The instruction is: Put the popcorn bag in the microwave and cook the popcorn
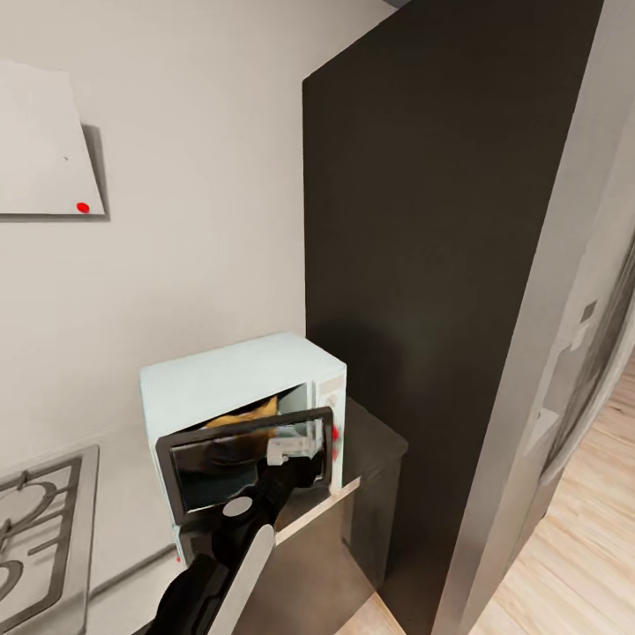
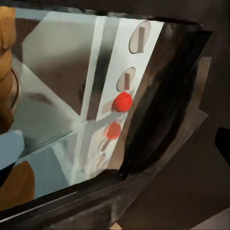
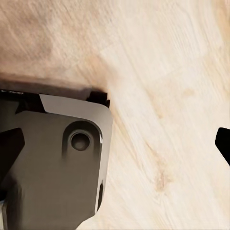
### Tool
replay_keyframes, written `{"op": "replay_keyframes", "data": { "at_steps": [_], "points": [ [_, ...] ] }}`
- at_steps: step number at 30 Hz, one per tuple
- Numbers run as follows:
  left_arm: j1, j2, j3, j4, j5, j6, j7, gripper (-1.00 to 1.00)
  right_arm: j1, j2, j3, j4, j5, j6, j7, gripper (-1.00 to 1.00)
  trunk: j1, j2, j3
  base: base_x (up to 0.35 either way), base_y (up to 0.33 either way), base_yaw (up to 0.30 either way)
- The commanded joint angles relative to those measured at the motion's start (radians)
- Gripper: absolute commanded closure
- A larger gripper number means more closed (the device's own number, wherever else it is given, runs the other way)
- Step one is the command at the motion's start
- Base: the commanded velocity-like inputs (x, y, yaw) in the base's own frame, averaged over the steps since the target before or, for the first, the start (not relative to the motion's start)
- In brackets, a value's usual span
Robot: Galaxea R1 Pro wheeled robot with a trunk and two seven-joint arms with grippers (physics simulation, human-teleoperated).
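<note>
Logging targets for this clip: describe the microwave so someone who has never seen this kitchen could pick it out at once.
Find the tall dark cabinet wall; at its foot, on the countertop, sits the microwave. It is a small pale mint-blue box, its dark glass door partly open, with a red knob on its panel, unlike the steel gas hob beside it.

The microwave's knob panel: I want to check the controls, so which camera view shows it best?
The left wrist view: the knob panel sits close, with separate round knobs and a red button beside the open cavity. The head view shows the whole microwave, door ajar, but its panel is a thin strip. The right wrist view looks at the wooden floor.
</note>
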Motion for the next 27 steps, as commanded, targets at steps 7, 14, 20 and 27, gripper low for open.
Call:
{"op": "replay_keyframes", "data": {
  "at_steps": [7,14,20,27],
  "points": [
    [-0.001,0.0,-0.002,-0.001,0.011,0.003,0.009,-1.0,-0.001,-0.001,0.0,0.001,0.009,0.0,0.004,-1.0,0.001,-0.002,-0.002,0.205,0.0,0.0],
    [-0.001,0.0,-0.001,-0.002,0.011,0.003,0.01,-1.0,-0.001,-0.009,0.0,0.001,0.008,-0.002,0.005,-1.0,0.001,-0.002,-0.002,0.135,0.0,0.0],
    [-0.001,0.001,0.003,-0.007,0.011,0.003,0.012,-1.0,-0.001,-0.01,0.0,0.001,0.008,-0.002,0.005,-1.0,0.001,-0.002,-0.002,0.006,0.0,0.0],
    [-0.001,0.002,0.004,-0.01,0.011,0.003,0.013,-1.0,-0.001,-0.01,0.0,0.001,0.009,-0.002,0.005,-1.0,0.001,-0.002,-0.002,0.164,0.0,0.0]
  ]
}}
